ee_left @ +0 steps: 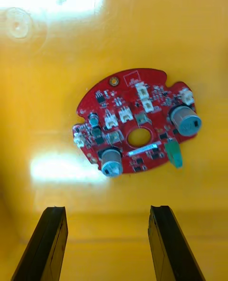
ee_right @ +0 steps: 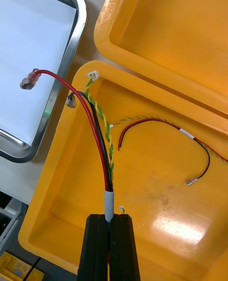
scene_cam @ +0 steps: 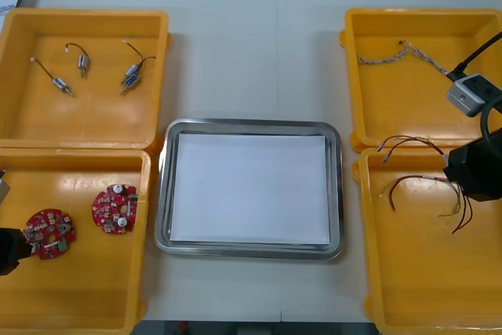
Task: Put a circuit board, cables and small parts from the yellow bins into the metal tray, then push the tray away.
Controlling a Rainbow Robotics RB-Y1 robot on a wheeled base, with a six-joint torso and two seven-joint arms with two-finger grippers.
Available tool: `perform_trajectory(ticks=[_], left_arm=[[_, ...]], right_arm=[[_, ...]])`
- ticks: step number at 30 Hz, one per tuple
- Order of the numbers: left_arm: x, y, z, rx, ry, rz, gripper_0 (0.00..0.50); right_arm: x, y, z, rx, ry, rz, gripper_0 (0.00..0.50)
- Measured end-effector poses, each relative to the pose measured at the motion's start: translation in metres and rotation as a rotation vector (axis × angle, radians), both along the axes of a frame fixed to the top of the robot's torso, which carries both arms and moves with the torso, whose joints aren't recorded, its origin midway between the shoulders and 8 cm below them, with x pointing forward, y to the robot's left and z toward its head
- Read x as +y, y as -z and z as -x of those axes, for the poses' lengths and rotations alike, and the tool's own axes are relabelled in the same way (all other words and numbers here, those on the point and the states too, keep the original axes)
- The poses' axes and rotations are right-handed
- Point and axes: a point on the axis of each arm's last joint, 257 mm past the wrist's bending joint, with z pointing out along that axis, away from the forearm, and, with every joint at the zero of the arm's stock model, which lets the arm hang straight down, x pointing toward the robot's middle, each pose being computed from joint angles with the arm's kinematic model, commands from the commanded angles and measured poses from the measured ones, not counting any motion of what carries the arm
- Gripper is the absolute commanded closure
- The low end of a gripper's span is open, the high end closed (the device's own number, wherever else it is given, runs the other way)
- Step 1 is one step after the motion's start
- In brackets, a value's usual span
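Note:
My right gripper (ee_right: pixel 111 218) is shut on a bundle of red, black and yellow-green wires (ee_right: pixel 100 143), held above the near right yellow bin (ee_right: pixel 156 214). From the front, the right gripper (scene_cam: pixel 464 174) is over that bin (scene_cam: pixel 427 272), and the held cable (scene_cam: pixel 409 141) reaches toward the metal tray (scene_cam: pixel 163 194). A second red and yellow cable (ee_right: pixel 161 121) lies on the bin floor. My left gripper (ee_left: pixel 111 243) is open just short of a round red circuit board (ee_left: pixel 137 124). In the front view, the left gripper (scene_cam: pixel 9 249) is beside that board (scene_cam: pixel 49 233).
A second red board (scene_cam: pixel 114 209) lies in the near left bin (scene_cam: pixel 78 296). Several small metal parts (scene_cam: pixel 81 62) sit in the far left bin (scene_cam: pixel 23 115). A twisted cable (scene_cam: pixel 392 56) lies in the far right bin (scene_cam: pixel 408 107). The tray is white inside.

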Motion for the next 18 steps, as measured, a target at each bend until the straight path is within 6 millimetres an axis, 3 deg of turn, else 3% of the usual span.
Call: perform_trajectory(ticks=[13, 18], left_arm=[[-0.039, -0.011, -0.006, -0.021, 0.069, 0.085, 0.0], [-0.046, -0.003, -0.014, -0.048, -0.052, 0.122, 0.0]], right_arm=[[0.001, 0.0, 0.001, 0.002, -0.003, -0.002, 0.5], [0.001, 0.0, 0.001, 0.002, -0.003, -0.002, 0.5]])
